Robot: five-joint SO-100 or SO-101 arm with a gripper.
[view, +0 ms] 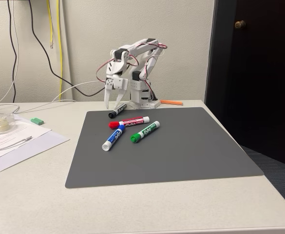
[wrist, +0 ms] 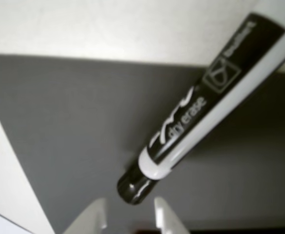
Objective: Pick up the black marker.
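Grey mat [view: 181,156] covers the middle and far part of the pale table [view: 147,209] in the fixed view; on its far-left part lie four markers, and going from near to far they are the blue-capped marker [view: 112,138], the green-capped marker [view: 145,131] to its right, the red-capped marker [view: 128,122] behind them, and farthest, at the mat's far edge, the black marker [view: 117,110]; it lies apart from the other three, angled with its cap toward the near left.

Just over that marker's near end hangs the gripper [view: 112,101], fingers pointing down; in the wrist view its two white fingertips [wrist: 94,219] stand parted at the bottom edge with the marker's black end [wrist: 132,189] just beyond the gap; the jaws are open and hold nothing, and the marker rests on the mat.

As for handling, I judge the marker light and rigid, a smooth plastic barrel that could slip or roll under a lopsided pinch; it is not fragile; the best hold seems to be across the barrel near its middle, jaws square to its length, since a grip at the rounded end would likely let it pivot or squirt out; the clear mat on either side leaves room for the fingers to come down.

Beyond the mat an orange marker-like object [view: 171,102] lies near the arm's base [view: 142,100]; papers [view: 15,141] sit far left.
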